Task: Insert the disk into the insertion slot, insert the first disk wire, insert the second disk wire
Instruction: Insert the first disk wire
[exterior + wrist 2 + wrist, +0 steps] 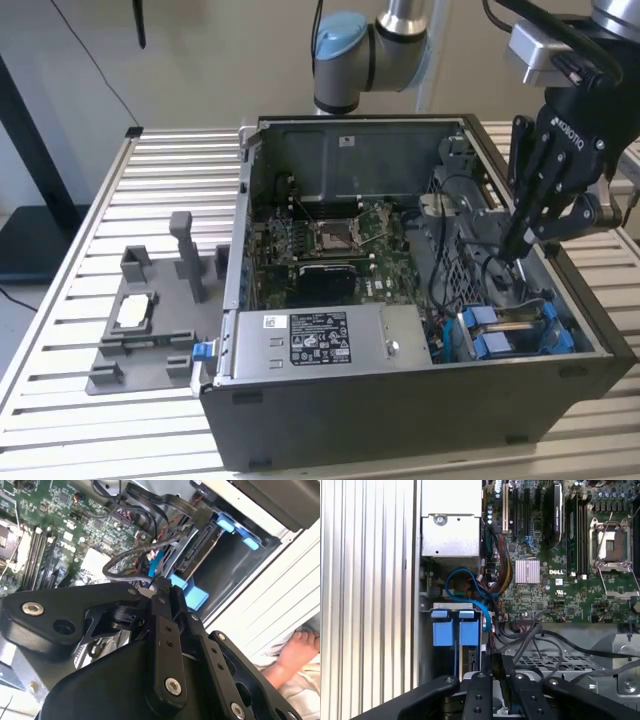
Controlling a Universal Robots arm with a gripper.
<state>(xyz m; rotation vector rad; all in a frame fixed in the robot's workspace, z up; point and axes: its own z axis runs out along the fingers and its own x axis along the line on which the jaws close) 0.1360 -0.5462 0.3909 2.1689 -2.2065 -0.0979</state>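
Exterior view, item one: how does the tool (516,246) stand? (Inspector)

One tool, lowered into the open computer case (400,420) on the exterior view's right. Its fingers are drawn together, and no gap is seen between the tips. (Assessor)

Is it holding anything? (Inspector)

In the first wrist view the tips sit among black cables (525,635). I cannot tell whether one of them is pinched. (Assessor)

Location of the disk? (Inspector)

One disk (515,330), in its blue carrier, sits in the bay at the case's corner on the exterior view's right. It is near the tool and not touching it. (Assessor)

Counts, please. (Inspector)

The first wrist view shows two blue tabs (442,632) side by side on the bay. One blue cable (462,577) loops between the bay and the power-supply box (300,340), of which there is one. There is one motherboard (330,240). One grey fixture (150,320) lies on the slatted desk (60,400), just beside the case. One person's hand (295,647) is outside the case in the second wrist view. (Assessor)
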